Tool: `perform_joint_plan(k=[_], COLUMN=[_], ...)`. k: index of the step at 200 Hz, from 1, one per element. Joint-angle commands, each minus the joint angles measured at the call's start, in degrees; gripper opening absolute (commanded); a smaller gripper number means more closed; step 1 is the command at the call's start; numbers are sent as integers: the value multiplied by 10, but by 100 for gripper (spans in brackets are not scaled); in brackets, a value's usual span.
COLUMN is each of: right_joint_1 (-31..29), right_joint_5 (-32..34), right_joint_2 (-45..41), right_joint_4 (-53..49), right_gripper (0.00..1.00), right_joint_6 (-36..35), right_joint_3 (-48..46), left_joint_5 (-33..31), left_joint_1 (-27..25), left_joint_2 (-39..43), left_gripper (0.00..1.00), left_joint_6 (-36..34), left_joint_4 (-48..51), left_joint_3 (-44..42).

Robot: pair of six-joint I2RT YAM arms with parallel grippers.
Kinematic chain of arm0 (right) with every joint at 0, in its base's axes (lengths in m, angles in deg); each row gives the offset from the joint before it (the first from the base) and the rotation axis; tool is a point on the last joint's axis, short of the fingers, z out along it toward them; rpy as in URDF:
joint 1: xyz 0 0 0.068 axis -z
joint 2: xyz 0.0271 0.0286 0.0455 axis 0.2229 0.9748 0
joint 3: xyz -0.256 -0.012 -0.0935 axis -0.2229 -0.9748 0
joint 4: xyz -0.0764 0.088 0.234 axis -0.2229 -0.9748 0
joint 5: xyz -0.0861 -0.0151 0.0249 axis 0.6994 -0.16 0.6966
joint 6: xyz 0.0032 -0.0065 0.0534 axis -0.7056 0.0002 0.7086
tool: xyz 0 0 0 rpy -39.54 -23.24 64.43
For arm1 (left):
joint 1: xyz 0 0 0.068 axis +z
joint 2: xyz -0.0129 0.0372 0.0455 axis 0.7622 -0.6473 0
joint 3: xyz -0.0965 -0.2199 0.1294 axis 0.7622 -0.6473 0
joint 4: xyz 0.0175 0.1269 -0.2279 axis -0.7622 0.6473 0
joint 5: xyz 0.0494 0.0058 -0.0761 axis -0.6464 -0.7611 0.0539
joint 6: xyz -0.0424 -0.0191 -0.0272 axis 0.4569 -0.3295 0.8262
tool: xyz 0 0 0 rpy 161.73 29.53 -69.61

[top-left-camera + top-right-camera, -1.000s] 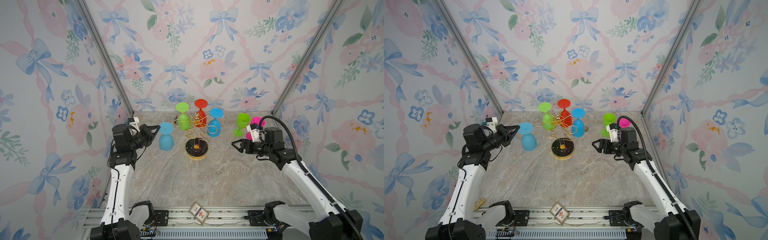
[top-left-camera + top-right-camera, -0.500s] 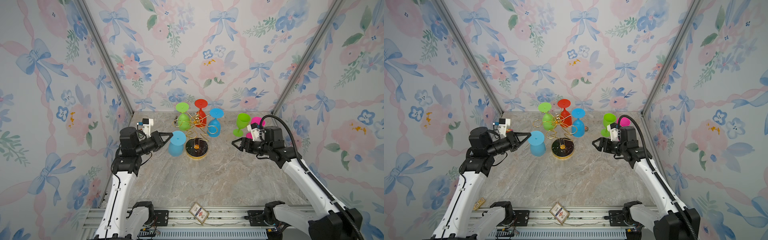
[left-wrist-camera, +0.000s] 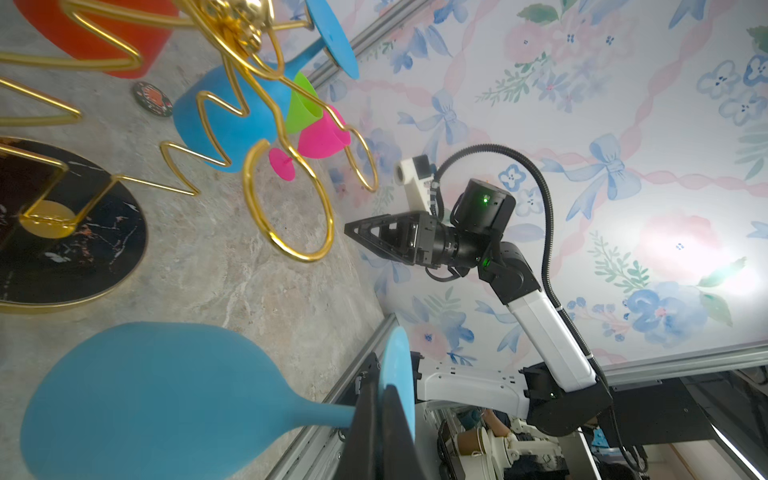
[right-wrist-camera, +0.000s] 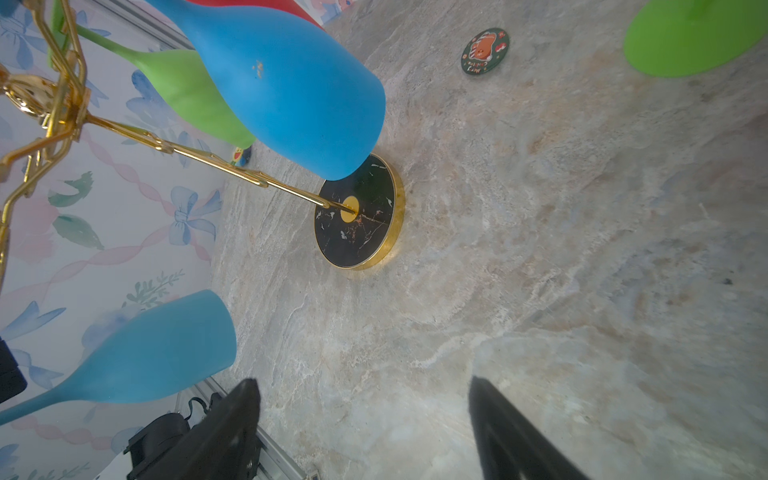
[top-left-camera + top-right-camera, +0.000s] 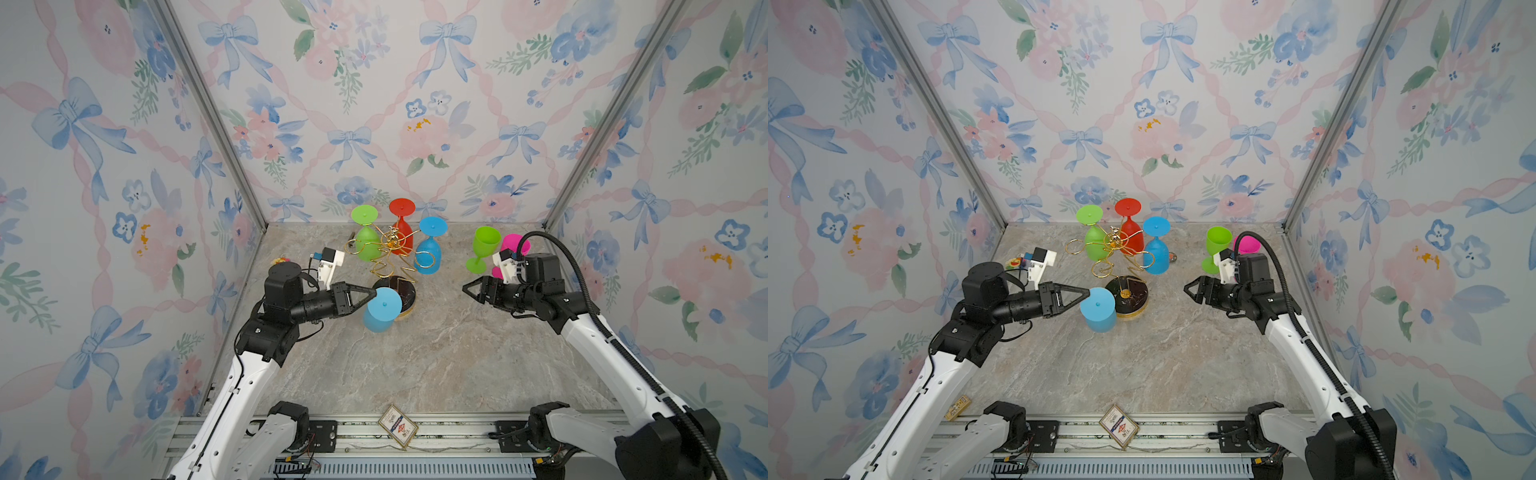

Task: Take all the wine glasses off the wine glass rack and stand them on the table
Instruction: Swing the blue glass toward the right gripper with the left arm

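Left wrist view is showing the left gripper [image 3: 380, 399] clamping the blue wine glass [image 3: 145, 399] by its stem — bowl hanging down, clear of the wine glass rack [image 3: 83, 249], just beside its base. Carrying it level, straight away from the rack, is looking wise; beyond, the right gripper [image 5: 468, 290] is hovering wide, empty.

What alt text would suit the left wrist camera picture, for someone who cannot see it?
The left tool is shut on the stem of a light blue wine glass, held clear of the gold wine glass rack. Another blue glass hangs on it, and the right tool stands open beyond.
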Motion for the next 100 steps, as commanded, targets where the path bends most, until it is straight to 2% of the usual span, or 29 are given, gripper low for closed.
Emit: perform_joint_plan(k=[1, 60, 79, 100], right_joint_1=[-2, 25, 42, 59], right_joint_5=[-9, -27, -45, -67], right_joint_2=[9, 2, -2, -4], right_joint_4=[-33, -118, -141, -166], right_gripper=[81, 80, 80, 80], right_joint_6=[14, 29, 36, 41], right_joint_3=[18, 23, 24, 27], left_joint_5=[-32, -149, -196, -230], left_joint_1=[-58, -248, -293, -319], left_joint_2=[-10, -72, -91, -112], left_gripper=[0, 0, 0, 0], left_joint_6=[-32, -128, -181, -228], left_joint_4=[-2, 0, 0, 0], left_joint_3=[1, 83, 108, 131])
